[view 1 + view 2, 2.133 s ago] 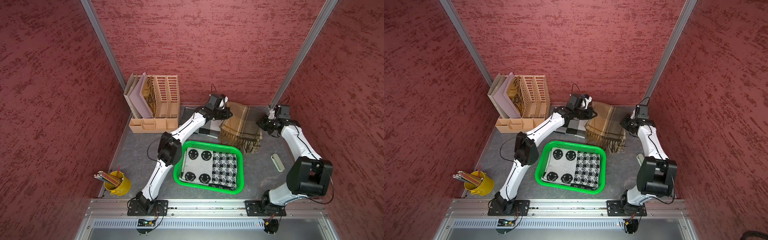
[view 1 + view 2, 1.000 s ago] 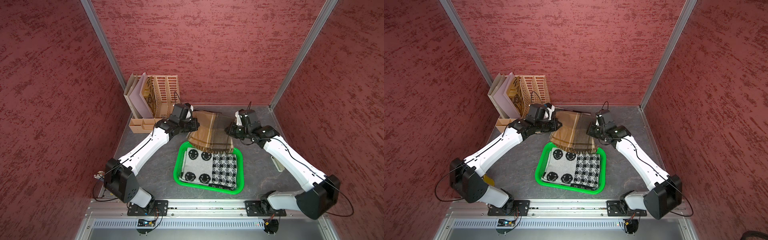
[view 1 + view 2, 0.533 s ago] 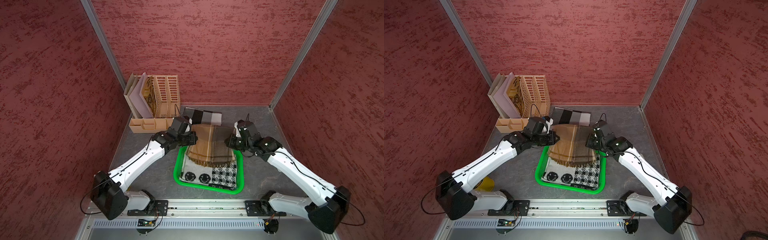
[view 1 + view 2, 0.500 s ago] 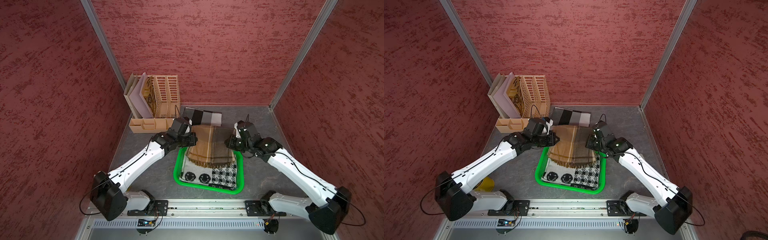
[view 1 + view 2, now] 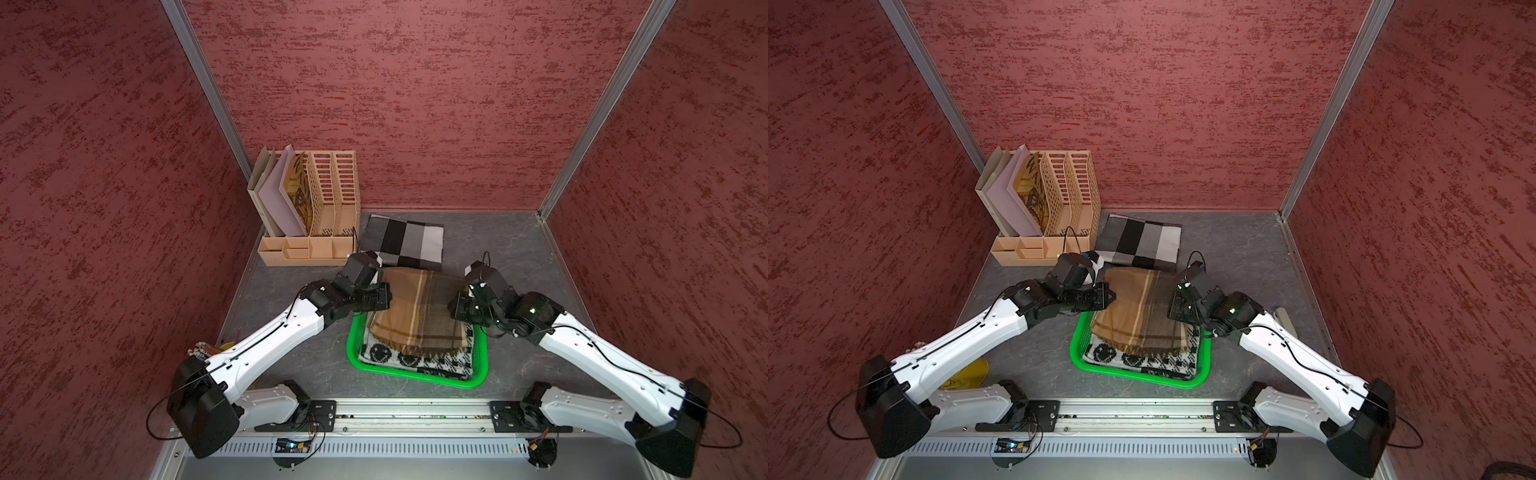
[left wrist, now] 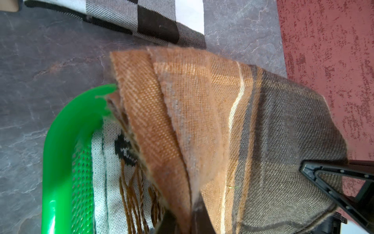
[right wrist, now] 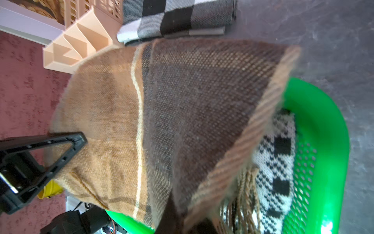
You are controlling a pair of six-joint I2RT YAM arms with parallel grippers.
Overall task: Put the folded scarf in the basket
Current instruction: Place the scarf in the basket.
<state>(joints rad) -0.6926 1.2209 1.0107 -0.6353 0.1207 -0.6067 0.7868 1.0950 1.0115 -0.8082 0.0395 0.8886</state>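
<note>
The folded scarf (image 5: 419,311), brown plaid with a fringe, hangs stretched between my two grippers over the back half of the green basket (image 5: 415,377). My left gripper (image 5: 387,299) is shut on its left edge and my right gripper (image 5: 454,309) is shut on its right edge. The fringed front end droops onto a black-and-white knitted scarf (image 5: 415,362) lying in the basket. In the left wrist view the scarf (image 6: 202,121) runs out from my left gripper (image 6: 186,220) above the basket's rim (image 6: 58,152). The right wrist view shows the same scarf (image 7: 182,111), gripper (image 7: 182,220) and basket (image 7: 323,131).
A grey, black and white checked scarf (image 5: 409,241) lies flat behind the basket. The beige file organiser (image 5: 316,208) stands at the back left. A yellow cup (image 5: 967,372) sits under my left arm. A pale oblong object (image 5: 1285,322) lies by my right arm.
Both arms have carried the brown scarf forward from the back of the table and lowered it over the basket. The checked scarf behind it has come into view.
</note>
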